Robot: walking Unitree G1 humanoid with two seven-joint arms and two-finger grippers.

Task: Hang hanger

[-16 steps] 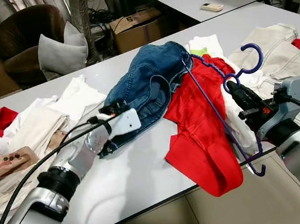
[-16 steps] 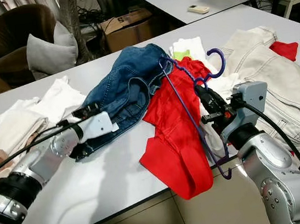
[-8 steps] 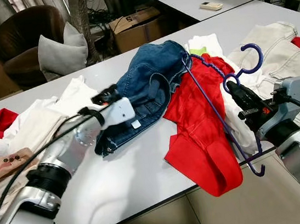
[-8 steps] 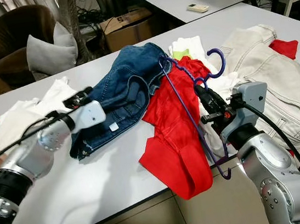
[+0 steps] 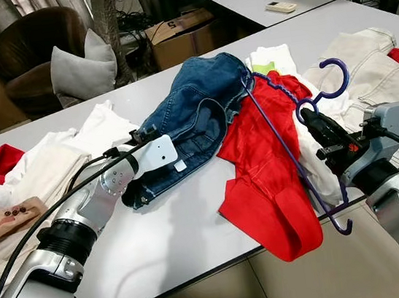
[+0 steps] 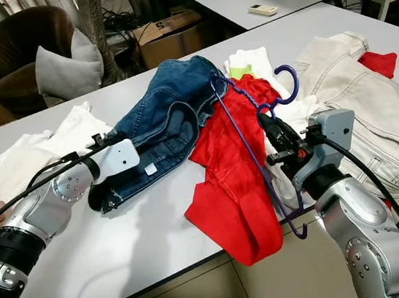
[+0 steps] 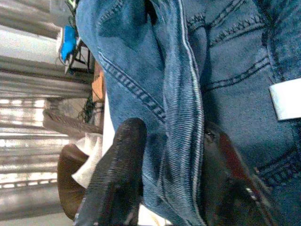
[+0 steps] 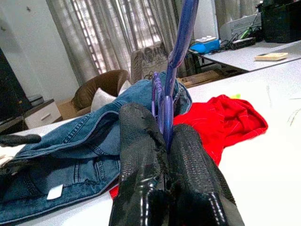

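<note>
Left gripper dropped back down from half a second ago and is now open around the jeans hem, so the denim's about to get dragged clear. Right gripper hasn't budged, clamped on the purple hanger. Hanger lies over the red garment, right of the jeans, hook away from the robot, long axis running near-to-far.
</note>
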